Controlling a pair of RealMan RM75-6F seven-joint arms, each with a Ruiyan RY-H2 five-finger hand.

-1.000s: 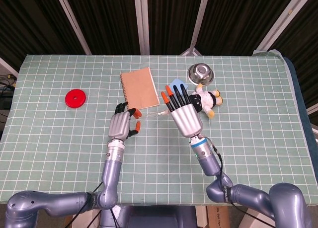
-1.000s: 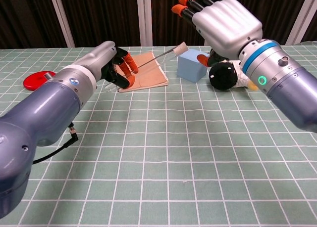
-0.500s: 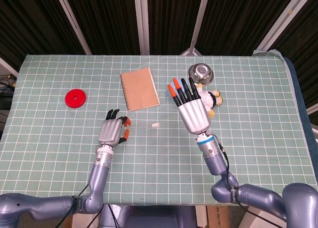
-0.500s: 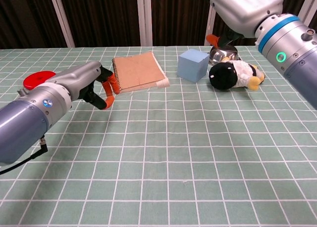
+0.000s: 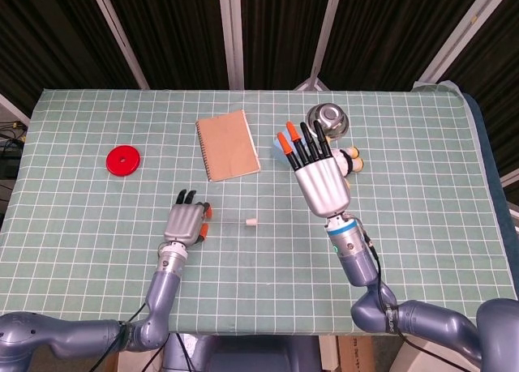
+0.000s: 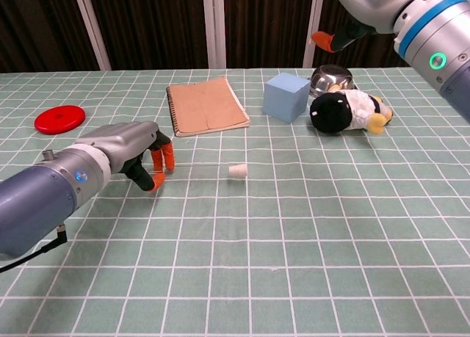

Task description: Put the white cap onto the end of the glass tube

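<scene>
Capped tube now down on the mat, left hand still holding it

A second ago our left hand [image 6: 143, 155] held the glass tube [image 6: 198, 167] up beside the notebook [image 6: 206, 106] while the right hand [image 5: 318, 175] reached in over it. Now the tube lies flat on the green grid mat [image 6: 294, 234], between the left hand and the middle of the table, with the white cap [image 6: 236, 171] sitting at its right-hand end. We see the left hand lowered beside the bare end, its fingers closed around the tube; the right hand is lifted well clear, fingers spread and empty. We judge the capping done and the tube not yet released.
</scene>
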